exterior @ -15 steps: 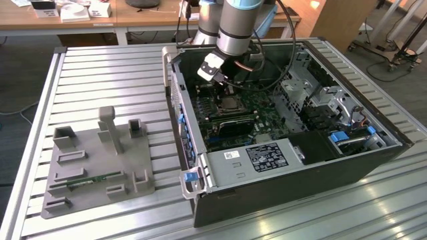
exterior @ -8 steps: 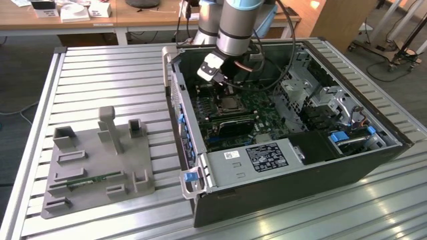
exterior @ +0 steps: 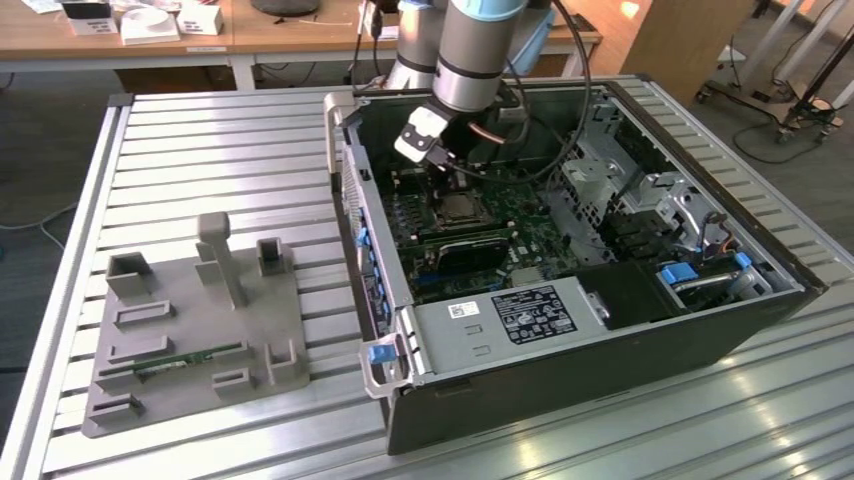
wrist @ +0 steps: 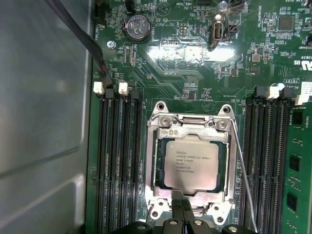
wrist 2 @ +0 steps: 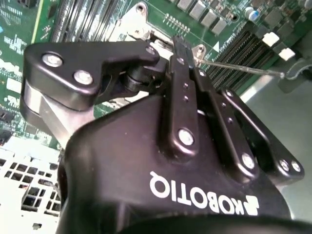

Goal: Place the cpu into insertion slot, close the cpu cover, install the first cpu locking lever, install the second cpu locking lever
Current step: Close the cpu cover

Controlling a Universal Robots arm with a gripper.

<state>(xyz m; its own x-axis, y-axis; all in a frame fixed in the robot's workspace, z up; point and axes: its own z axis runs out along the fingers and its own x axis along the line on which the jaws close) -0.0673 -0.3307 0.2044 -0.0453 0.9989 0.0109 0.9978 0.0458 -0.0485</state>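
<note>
Gripper (wrist: 183,207): fingers shut tight, holding nothing, tips touching the cover's edge.
Chip (wrist: 191,163): silvery square, lying flat.
Cover (wrist: 190,122): shiny frame, down around the chip.

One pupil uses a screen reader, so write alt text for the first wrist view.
The cpu sits in the insertion slot, framed by the lowered cpu cover, on a green motherboard between memory slots; the gripper, jaws together, is at the cover's edge.

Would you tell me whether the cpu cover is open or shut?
Shut: in the first wrist view the cover lies flat, its frame around the cpu.
</note>
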